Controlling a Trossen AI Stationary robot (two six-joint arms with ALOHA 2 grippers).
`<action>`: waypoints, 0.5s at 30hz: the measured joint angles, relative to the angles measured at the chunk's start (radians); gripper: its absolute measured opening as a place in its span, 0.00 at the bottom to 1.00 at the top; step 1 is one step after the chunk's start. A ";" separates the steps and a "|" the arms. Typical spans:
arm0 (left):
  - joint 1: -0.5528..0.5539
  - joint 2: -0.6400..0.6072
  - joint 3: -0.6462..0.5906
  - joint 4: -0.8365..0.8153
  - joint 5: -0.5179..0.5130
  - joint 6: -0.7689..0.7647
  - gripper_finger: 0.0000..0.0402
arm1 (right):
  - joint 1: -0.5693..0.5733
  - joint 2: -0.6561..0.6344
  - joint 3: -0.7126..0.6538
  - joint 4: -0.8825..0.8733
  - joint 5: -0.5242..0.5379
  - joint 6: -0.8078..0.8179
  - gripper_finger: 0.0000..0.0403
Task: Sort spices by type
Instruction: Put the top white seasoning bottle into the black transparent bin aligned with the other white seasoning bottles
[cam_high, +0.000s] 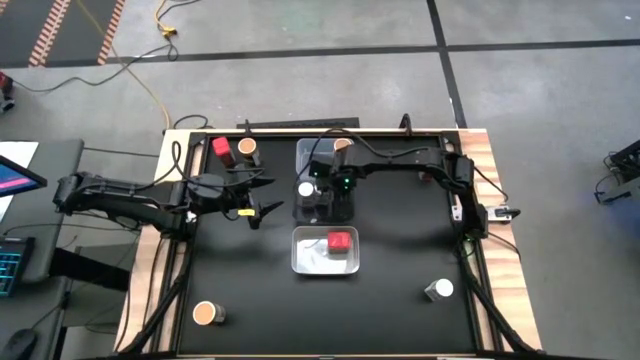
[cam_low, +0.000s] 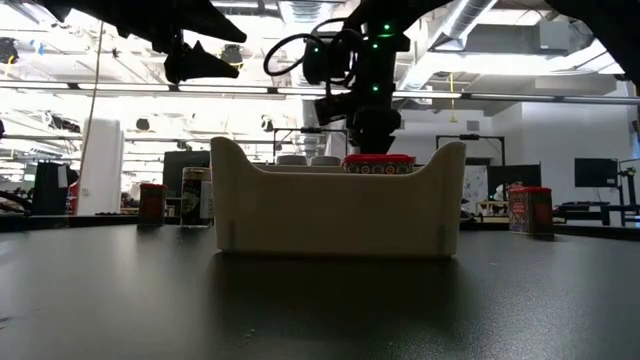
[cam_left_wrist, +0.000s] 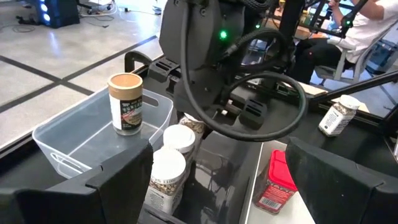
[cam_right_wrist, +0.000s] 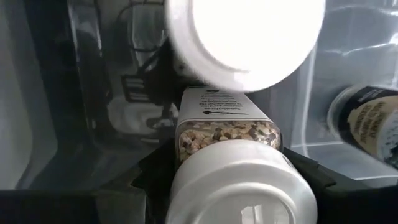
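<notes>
Overhead: right gripper (cam_high: 335, 190) sat over the black bin; left gripper (cam_high: 262, 196) hovered spread wide. Right wrist: a white-capped glass spice jar (cam_right_wrist: 227, 134) lay between narrowed fingers, grip uncertain, another white-capped jar (cam_right_wrist: 245, 37) just beyond.

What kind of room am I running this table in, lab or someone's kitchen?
Most likely a robotics lab or workshop, not a kitchen: bare grey floor with cables trailing around the table, exposed ceiling ducts, and workbenches crowding the room behind.
</notes>
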 joint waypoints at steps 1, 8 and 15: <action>0.000 0.000 0.000 0.000 0.000 0.000 0.88 | 0.000 0.000 0.000 0.005 0.000 0.000 0.60; 0.000 0.000 0.000 0.000 0.000 -0.002 0.88 | -0.005 0.018 -0.004 0.008 -0.006 -0.004 0.60; 0.000 0.000 0.000 -0.005 0.000 -0.002 0.88 | -0.005 0.045 -0.003 0.008 -0.005 -0.007 0.60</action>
